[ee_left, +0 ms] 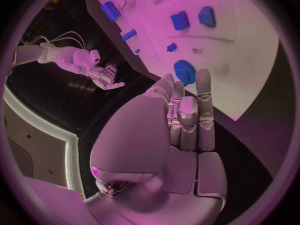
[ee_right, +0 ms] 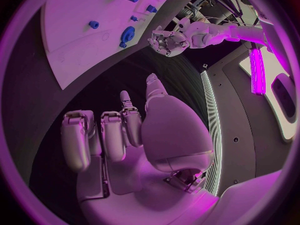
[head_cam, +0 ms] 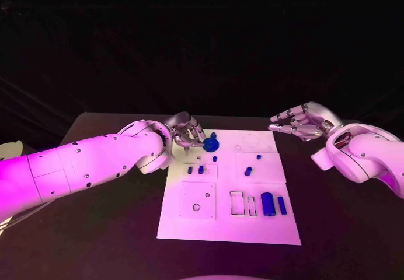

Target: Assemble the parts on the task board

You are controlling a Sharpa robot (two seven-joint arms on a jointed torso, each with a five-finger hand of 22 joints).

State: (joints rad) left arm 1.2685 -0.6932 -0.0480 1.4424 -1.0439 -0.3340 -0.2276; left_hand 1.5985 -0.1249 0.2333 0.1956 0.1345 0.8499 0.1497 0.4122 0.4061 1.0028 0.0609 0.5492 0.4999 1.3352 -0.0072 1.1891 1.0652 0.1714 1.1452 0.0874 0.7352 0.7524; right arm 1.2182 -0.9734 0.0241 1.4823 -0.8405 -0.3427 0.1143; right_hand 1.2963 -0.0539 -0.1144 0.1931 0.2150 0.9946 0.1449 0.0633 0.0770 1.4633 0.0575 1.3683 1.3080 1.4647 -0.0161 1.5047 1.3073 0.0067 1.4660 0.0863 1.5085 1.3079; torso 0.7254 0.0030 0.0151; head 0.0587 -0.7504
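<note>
Assembly judged early: most parts [head_cam: 268, 204] lie loose on the board [head_cam: 190, 219], left robot hand [head_cam: 187, 132] unclenched over the gear [head_cam: 209, 143], right robot hand [head_cam: 299, 122] empty, fingers apart.

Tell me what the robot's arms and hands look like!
Both arms are fat, smooth white tubes with rounded joints; the left arm has small dark dots along its shell. Each ends in a shiny silver metal hand, the left hand and the right hand, built from jointed segments. Thin pale cables loop near the right arm.
</note>
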